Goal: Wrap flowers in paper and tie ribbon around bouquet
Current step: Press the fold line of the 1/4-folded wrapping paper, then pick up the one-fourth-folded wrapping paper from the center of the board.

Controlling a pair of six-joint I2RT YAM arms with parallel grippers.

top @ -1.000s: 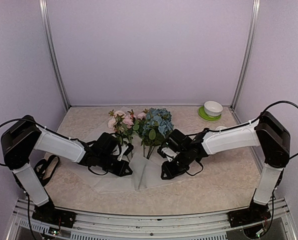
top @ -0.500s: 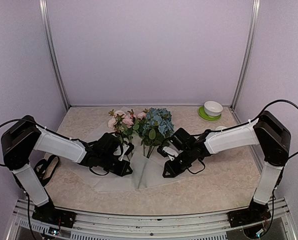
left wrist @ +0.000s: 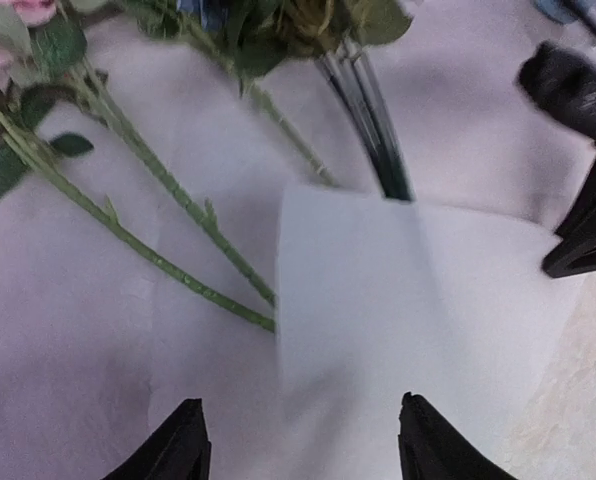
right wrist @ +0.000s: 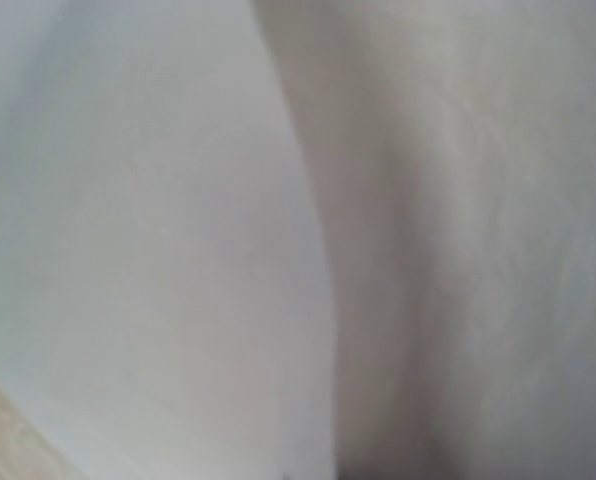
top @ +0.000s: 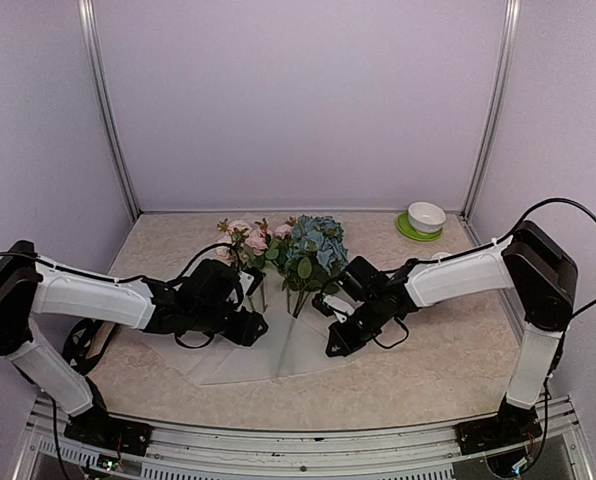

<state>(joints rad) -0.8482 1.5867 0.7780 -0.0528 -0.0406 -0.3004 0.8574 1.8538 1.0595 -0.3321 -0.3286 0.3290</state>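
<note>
Hovering low over the paper (left wrist: 378,300), my left end effector (left wrist: 303,455) has its two fingers (left wrist: 183,445) spread apart with nothing between them. A folded flap of the frosted sheet lies straight ahead of its tips. Beyond that flap, further ahead and to the left, the thin green stems (left wrist: 148,205) of the flowers (top: 283,250) slant across the sheet, and their pink and blue heads lie at the far end. My right end effector (top: 334,343) is pressed down at the right side of the same sheet, facing the left one across the fold, and its fingers are together. Its own camera shows only blurred white paper right up against it, so I cannot tell whether a layer is pinched between them. The ribbon (top: 90,345) lies in a dark heap on the table (top: 428,370), well behind my left end effector, near that arm's base. A white bowl (top: 426,215) on a green saucer sits far beyond my right end effector, in the back corner.
</note>
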